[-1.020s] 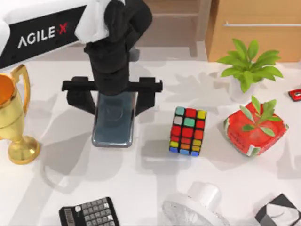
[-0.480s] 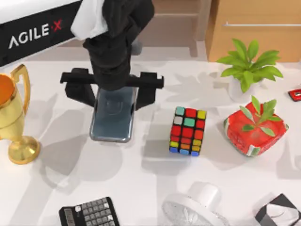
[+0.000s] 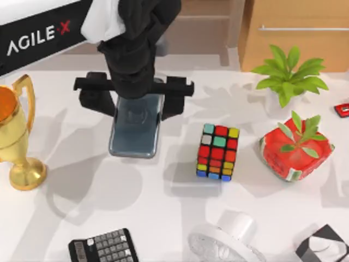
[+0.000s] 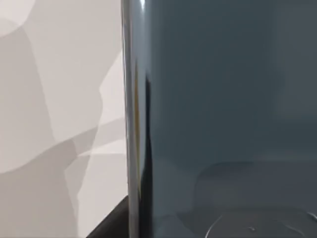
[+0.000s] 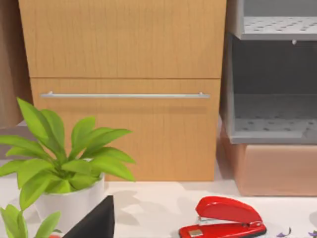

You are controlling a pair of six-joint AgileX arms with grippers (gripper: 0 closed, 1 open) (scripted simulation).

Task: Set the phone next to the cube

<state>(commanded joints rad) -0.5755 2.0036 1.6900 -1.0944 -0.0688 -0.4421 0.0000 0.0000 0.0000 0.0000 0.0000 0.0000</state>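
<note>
The phone [image 3: 135, 131], a glossy dark blue-grey slab, hangs just above the table left of centre, casting a shadow below it. My left gripper [image 3: 134, 103] is shut on its far end, one black finger on each long side. In the left wrist view the phone [image 4: 223, 114] is very close, with its edge against the pale table. The cube [image 3: 218, 152], with a black grid and coloured squares, stands on the table to the right of the phone, a gap between them. My right arm is parked out of the top view.
A gold trophy [image 3: 16, 136] stands at the left edge. A calculator [image 3: 102, 246], a white fan [image 3: 229, 240] and a black-and-white box [image 3: 324, 245] line the front. Two potted plants [image 3: 286, 76] [image 3: 297, 147] and a red stapler [image 5: 223, 218] sit at the right, before a wooden cabinet [image 5: 124, 89].
My left gripper has carried the phone away from the front edge and then slightly to the right. The cube has not moved.
</note>
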